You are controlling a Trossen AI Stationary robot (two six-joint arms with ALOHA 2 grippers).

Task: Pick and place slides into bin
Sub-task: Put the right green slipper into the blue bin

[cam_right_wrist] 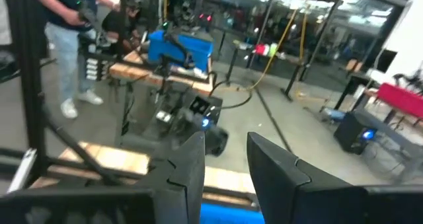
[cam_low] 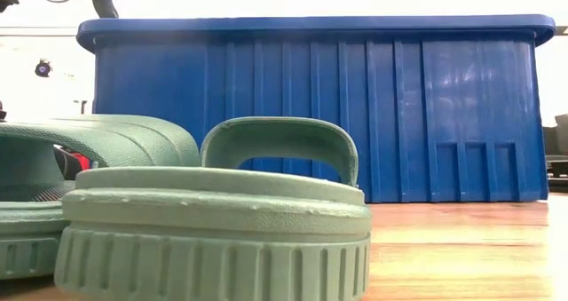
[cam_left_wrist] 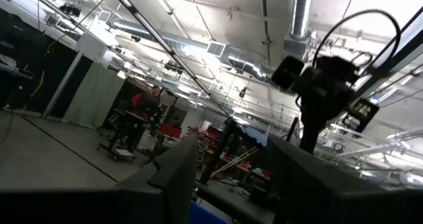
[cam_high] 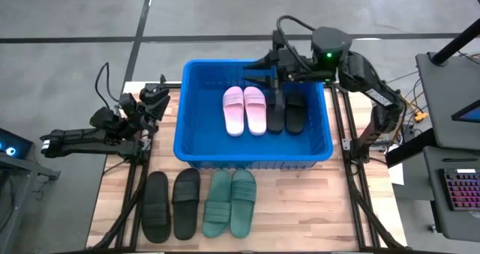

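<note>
Both arms are built of dark, matte black segments. On the right arm (cam_high: 360, 70) a rounded black housing with a small green light is seen, and black cables are looped at its 11 o'clock side. Flat, angular black fingers (cam_right_wrist: 188, 168) are carried by the right gripper (cam_right_wrist: 225, 174).

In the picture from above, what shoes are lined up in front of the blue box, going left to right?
Two black rubber slides, then two dark green rubber slides, all on the wooden table in front of the blue plastic bin.
</note>
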